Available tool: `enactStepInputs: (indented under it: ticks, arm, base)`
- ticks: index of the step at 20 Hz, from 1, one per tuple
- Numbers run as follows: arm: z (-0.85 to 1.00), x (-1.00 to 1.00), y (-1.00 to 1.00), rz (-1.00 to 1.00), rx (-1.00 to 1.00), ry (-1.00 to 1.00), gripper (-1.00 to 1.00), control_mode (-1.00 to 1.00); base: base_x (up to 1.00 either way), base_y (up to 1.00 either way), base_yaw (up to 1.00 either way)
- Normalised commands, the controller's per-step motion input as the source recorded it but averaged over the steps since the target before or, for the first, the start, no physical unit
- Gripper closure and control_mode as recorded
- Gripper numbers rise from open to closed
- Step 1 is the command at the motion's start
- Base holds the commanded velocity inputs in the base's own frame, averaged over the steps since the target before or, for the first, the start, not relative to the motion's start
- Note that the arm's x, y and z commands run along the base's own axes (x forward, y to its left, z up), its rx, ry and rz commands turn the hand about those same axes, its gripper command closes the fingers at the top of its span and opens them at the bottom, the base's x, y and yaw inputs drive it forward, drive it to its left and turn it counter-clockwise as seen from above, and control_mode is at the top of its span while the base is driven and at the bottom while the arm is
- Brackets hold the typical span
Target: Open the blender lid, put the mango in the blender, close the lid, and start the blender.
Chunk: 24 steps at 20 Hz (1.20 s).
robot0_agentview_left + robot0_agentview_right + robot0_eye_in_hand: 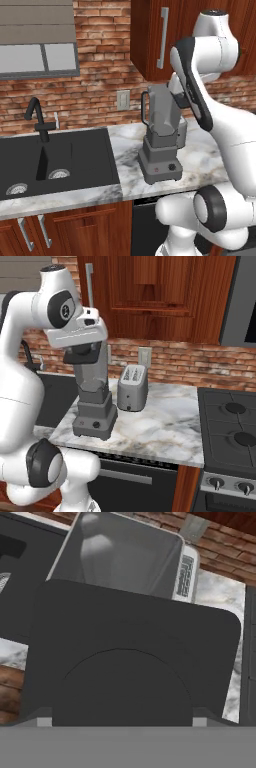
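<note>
The grey blender [161, 150] stands on the marble counter, its dark base [94, 423] showing a red button and a black knob. Its translucent jar [92, 381] is open at the top, and I look down into the jar [120, 554] in the hand view. The dark square blender lid [132, 662], with its raised round centre, sits close under the hand, lifted just off the rim and slightly tilted. My gripper [80, 350] is in front of the jar's open top, shut on the blender lid [79, 357]. The fingertips are hidden by the lid. The mango is out of view.
A silver toaster [132, 387] stands just right of the blender. A black sink [55, 155] with a dark faucet [37, 117] lies to the left, a stove [230, 431] to the far right. Wooden cabinets [150, 296] hang above. The counter [155, 428] extends in front of the toaster.
</note>
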Motion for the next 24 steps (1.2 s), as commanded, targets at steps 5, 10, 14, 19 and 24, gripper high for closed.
enactStepInputs:
  ticks: [5,10,14,19,24]
  arm:
    - [0.03,0.33,0.11,0.00,-0.01,0.09,1.00,-1.00]
    - [0.00,0.20,0.01,-0.01,0.00,0.07,1.00,-1.00]
    - [0.00,0.09,0.00,-0.03,0.00,0.05,1.00,-1.00]
    - [0.00,0.06,0.02,-0.03,0.00,0.02,1.00,-1.00]
    - [0.00,0.09,0.07,-0.03,0.00,0.01,1.00,-1.00]
  base:
    - [0.00,0.00,0.00]
    - [0.00,0.00,0.00]
    - [0.00,0.00,0.00]
    - [0.00,0.00,0.00]
    - [0.00,0.00,0.00]
